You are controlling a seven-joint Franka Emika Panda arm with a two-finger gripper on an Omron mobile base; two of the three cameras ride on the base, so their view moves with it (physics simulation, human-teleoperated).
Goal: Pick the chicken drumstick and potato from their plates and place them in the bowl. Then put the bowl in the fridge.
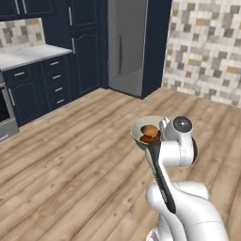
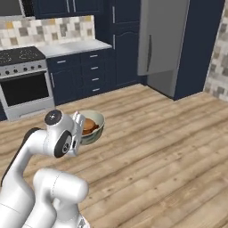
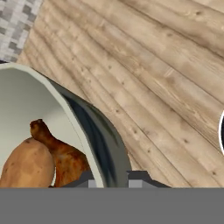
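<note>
End effector is clamped on the bowl rim, one fingertip inside the wall, the other outside it. Bowl is held up in the air over the wood floor, in front of the arm's wrist, roughly level.

Both food items are in the bowl:
- potato sits low against the inner wall
- drumstick lies right beside it, touching, bone end pointing up the wall
- from the left base view they read as one brown lump, paler piece on top of the darker one

Bowl inside is cream, outside grey; the outer wall shows as a dark curved band in the hand view.

Fridge is ahead across open floor, well apart from the bowl, grey door shut, long vertical handle on its left side. It sits between navy cabinets and a dark side panel, tiled wall to the right of that.

Counter with drawers runs left of the fridge, and a stove stands at its far left in the right base view.
</note>
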